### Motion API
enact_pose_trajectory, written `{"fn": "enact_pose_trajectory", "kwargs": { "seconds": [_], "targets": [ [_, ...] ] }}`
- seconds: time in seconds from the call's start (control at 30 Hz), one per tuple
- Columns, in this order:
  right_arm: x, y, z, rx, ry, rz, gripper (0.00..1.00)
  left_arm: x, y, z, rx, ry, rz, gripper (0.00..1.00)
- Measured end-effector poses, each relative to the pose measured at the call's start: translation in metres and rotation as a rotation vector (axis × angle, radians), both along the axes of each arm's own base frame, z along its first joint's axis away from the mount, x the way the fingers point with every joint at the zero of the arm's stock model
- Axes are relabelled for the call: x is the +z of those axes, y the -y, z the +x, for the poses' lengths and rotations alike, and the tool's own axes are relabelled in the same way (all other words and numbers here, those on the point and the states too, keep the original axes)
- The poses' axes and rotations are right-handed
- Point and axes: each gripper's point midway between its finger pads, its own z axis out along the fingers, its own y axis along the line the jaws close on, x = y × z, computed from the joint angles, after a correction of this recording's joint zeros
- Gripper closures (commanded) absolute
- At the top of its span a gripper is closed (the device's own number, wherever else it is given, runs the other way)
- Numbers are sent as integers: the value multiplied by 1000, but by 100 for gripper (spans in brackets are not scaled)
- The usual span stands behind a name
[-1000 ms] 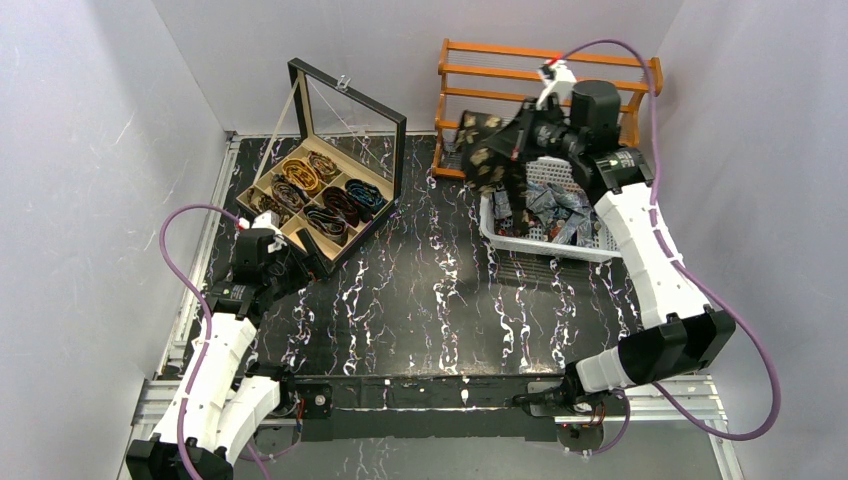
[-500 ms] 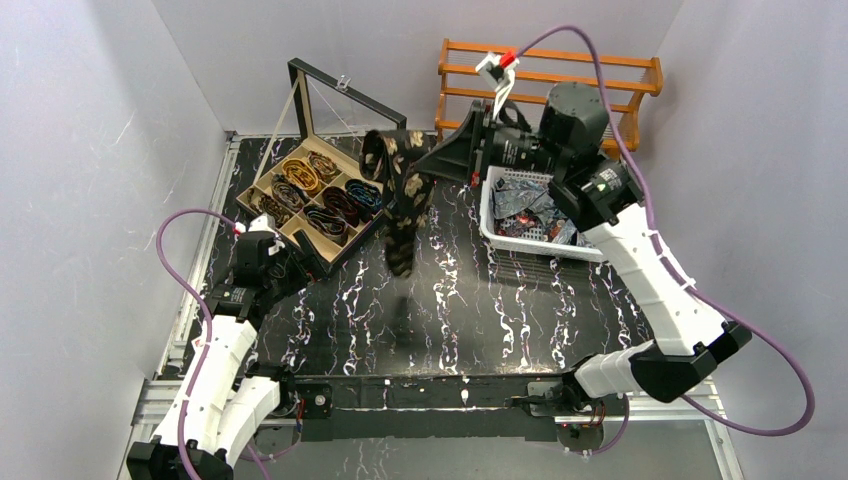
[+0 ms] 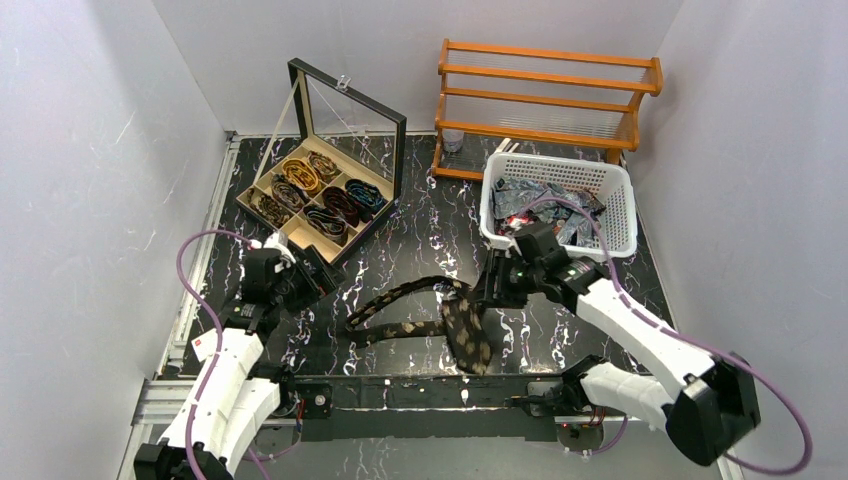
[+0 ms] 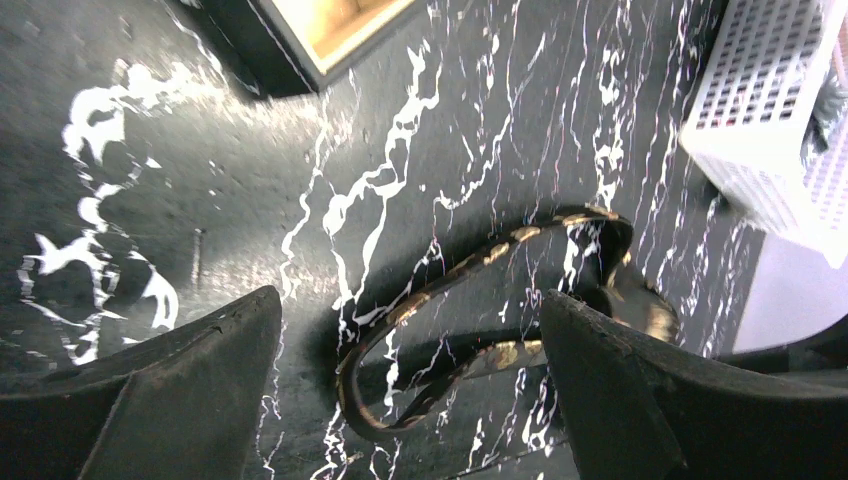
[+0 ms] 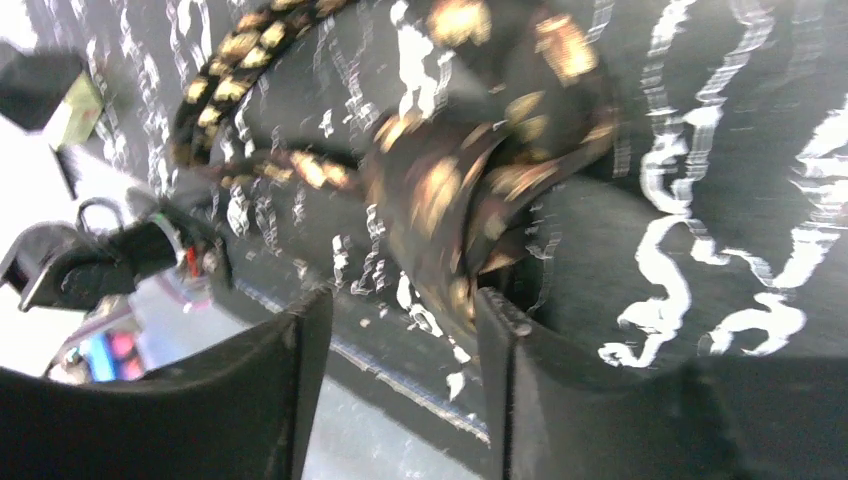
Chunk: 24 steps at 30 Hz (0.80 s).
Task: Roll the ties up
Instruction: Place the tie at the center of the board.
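A dark tie with gold floral spots [image 3: 465,325] lies limp on the black marbled table near its front edge. Its wide end points toward me and its narrow part curls left in a loop [image 3: 385,305]. My right gripper [image 3: 488,290] hovers low at the tie's right end with its jaws apart. In the right wrist view the tie [image 5: 450,190] lies just past the right gripper [image 5: 402,295], brushing one finger. My left gripper [image 3: 318,275] is open to the left of the loop. The left wrist view shows the tie's loop [image 4: 480,260] ahead of the wide-open left gripper [image 4: 408,298].
A wooden compartment box [image 3: 262,182] with rolled ties and a raised glass lid [image 3: 350,110] stands at the back left. A white basket [image 3: 622,215] holding more ties [image 3: 545,205] sits at the back right, with an orange wooden rack [image 3: 545,90] behind it.
The right arm swung from above the basket down to the front of the table, carrying the spotted tie. The tie now lies on the table and the right jaws have parted. The left gripper shifted slightly.
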Motion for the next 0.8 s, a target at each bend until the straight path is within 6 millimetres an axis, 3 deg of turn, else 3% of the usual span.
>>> {"fn": "enact_pose_trajectory", "kwargs": {
  "seconds": [0.03, 0.13, 0.27, 0.4, 0.53, 0.7, 0.8],
  "targets": [
    [0, 11, 3, -51, 18, -22, 19, -6, 5, -4, -17, -12, -22, 2],
    [-7, 41, 22, -192, 42, -109, 16, -13, 17, -11, -50, -30, -53, 2],
    [-31, 69, 28, -231, -18, -247, 23, -14, 37, -21, -103, -10, -72, 5],
    [-25, 45, 11, -63, -29, -191, 22, -37, 50, -40, -137, -52, -39, 9],
    [-14, 13, -16, 122, 71, -232, 24, -57, 52, -54, -141, -94, 6, 12],
    [3, -29, -49, 342, 327, -348, 25, -62, 49, -52, -109, -88, 43, 18],
    [-6, -50, -59, 432, 431, -483, 25, -69, 44, -51, -90, -108, 75, 25]
  ]
}}
